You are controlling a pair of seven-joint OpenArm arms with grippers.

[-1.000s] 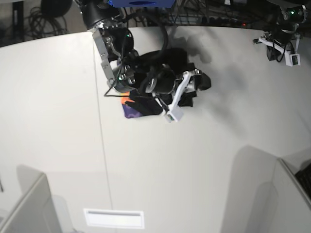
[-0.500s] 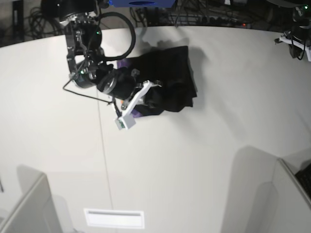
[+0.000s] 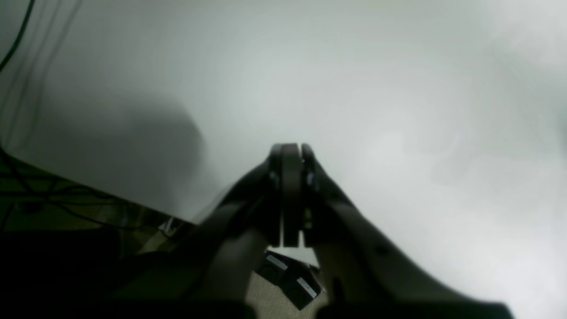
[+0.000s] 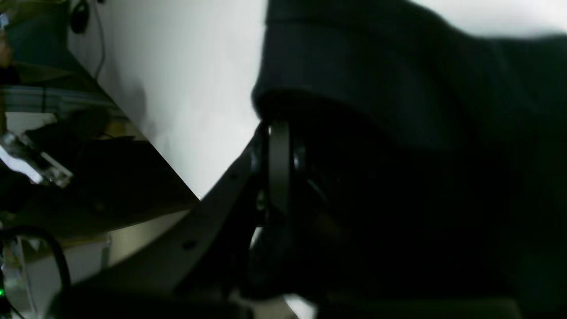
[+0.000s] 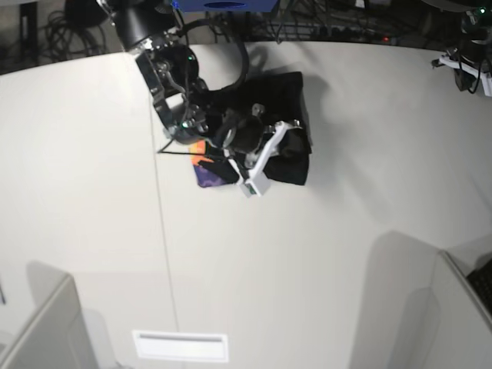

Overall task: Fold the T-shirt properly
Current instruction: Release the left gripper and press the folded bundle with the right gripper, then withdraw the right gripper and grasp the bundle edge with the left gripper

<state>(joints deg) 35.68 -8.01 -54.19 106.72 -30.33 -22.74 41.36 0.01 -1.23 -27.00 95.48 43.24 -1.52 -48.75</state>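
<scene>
Right hand (image 4: 283, 133) is pinched onto black cloth of the T-shirt (image 5: 280, 100), which lies bunched on the white surface (image 5: 323, 254) toward twelve o'clock in the base view, a purple-orange print corner peeking out at its eight o'clock. Left hand (image 3: 291, 153) sits clenched on nothing, over bare surface.

T-shirt (image 5: 288, 127) lies bunched on the table (image 5: 323, 254), toward its far edge. Right gripper (image 5: 296, 150) sits on top of the T-shirt, arm reaching in from the T-shirt's far-left side. Left gripper (image 5: 470, 73) is well apart from the T-shirt, at the table's far-right corner, over bare table surface.
</scene>
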